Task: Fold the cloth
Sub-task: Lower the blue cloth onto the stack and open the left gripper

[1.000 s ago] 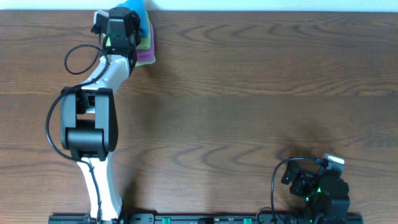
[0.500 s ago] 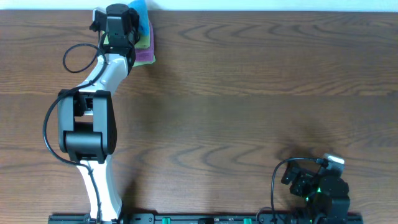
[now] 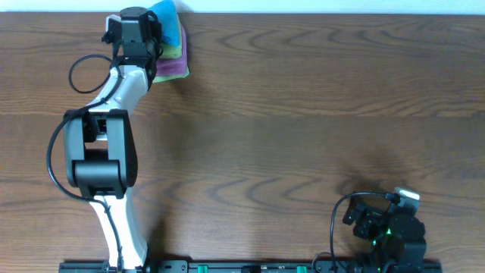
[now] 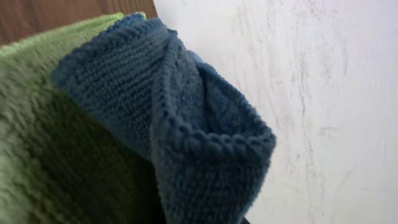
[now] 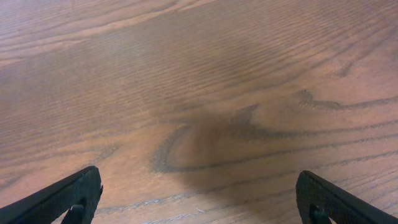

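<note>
One blue cloth (image 3: 164, 14), two green cloths (image 3: 174, 48), one purple cloth (image 3: 174, 67), two arms (image 3: 98, 155) (image 3: 388, 227).

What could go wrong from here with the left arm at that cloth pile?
1. The blue cloth is bunched into a roll, not flat; a fold from this may come out crooked.
2. It lies on a green cloth; a pull might drag that and the pink cloth too.
3. The pile sits right by the wall, left arm stretched out; probably little room to spread it.
</note>
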`<state>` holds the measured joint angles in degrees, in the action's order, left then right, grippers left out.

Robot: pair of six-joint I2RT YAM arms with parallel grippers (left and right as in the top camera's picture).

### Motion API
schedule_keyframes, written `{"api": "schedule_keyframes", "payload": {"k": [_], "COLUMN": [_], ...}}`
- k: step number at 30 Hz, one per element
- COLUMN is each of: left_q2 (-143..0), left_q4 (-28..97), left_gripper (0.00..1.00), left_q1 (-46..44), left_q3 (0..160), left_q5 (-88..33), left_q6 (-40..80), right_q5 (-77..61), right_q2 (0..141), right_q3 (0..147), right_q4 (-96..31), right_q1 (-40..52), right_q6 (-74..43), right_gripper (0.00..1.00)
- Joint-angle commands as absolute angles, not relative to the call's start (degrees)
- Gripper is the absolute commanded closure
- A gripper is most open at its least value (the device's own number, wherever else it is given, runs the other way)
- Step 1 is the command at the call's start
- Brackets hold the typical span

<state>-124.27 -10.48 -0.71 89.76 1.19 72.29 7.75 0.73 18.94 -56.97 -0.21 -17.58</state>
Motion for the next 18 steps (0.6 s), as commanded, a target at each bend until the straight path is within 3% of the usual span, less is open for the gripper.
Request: {"api": "schedule_keyframes", "payload": {"k": [1, 6, 7, 9, 18], "left_q2": [-121.69, -121.69, -121.69, -121.69, -120.14], "left_q4": [-10.13, -8.73, -8.45, -7.77, -2.72], "left_gripper": [0.94, 0.91, 0.75, 0.07, 0.05], "left_q1": [-0.27, -0.45, -0.45, -0.45, -0.43], "left_q3": [90.91, 90.91, 90.91, 90.91, 90.91], "left_q5": [0.12, -0.51, -0.91, -1.54, -0.23], "left_q6": [72.86, 72.88, 72.88, 72.88, 74.22], "right_q5": [8.34, 8.36, 8.36, 8.34, 8.36], "right_q2": [0.36, 0.36, 0.36, 0.36, 0.36], "right_q3": [18.63, 18.63, 18.61, 18.61, 18.61], "right_q4": [-57.08, -57.06, -57.08, -57.06, -57.08], "right_q1": [-0.69, -0.69, -0.69, -0.67, -0.67], "right_q6": [-18.39, -18.39, -18.39, -18.39, -18.39], "right_gripper": [0.01, 0.01, 0.01, 0.01, 0.01]}}
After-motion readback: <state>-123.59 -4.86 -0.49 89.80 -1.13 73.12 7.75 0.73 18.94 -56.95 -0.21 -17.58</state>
